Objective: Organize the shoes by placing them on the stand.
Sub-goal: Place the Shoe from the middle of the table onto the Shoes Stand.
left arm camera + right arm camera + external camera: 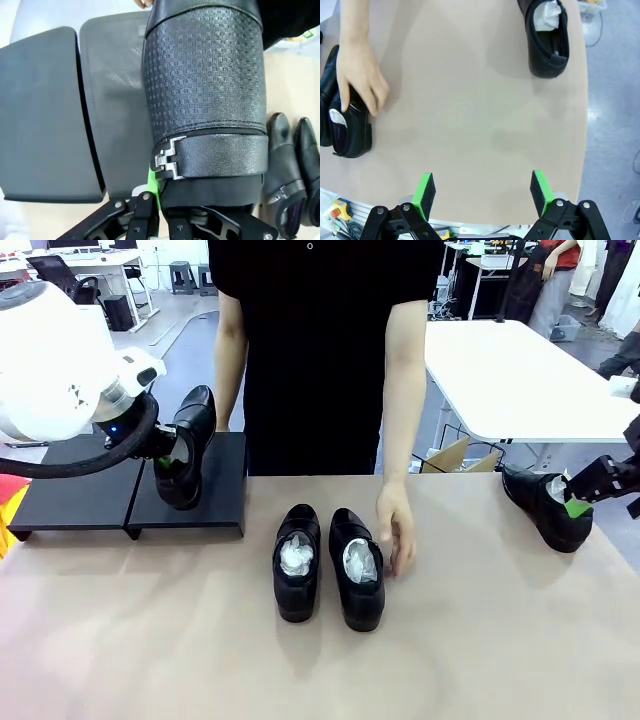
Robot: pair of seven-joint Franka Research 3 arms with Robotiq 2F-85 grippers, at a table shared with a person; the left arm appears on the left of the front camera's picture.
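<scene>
**A:** Starting at the left, what does the left gripper point(165, 465) hold?

**B:** It is clamped narrow on the heel end of a glossy black leather dress shoe point(190, 435). The shoe is tilted over the right panel point(215, 498) of the low matte black flat stand point(70, 502). Whether the heel touches the panel I cannot tell.

**A:** Which way does that shoe run?

**B:** Its long axis goes from 6 to 12 o'clock, heel low at the fingers and toe tipped up toward the person at 12. The bare left panel point(60, 495) sits at 9 o'clock from it. My judgement is that the set-down needs a descent and a levelling of the toe, with no sideways travel.

**A:** And the middle of the beige table point(480, 640)?

**B:** Two black shoes stuffed with crumpled white paper lie side by side with toes at 12 o'clock: the middle-left shoe point(297, 575) and the middle-right shoe point(358, 585). The person's hand point(398, 530) rests against the middle-right shoe from its 3 o'clock side.

**A:** Far right?

**B:** The fourth shoe point(547, 505) lies slantwise near the table's 3 o'clock edge. The right gripper point(482, 189) stands wide and empty. In its own view that shoe is ahead at about 1 o'clock, well apart, with its heel end toward the fingers. The right arm looks the nearer one for it, and the left arm is nearer the stand.
</scene>
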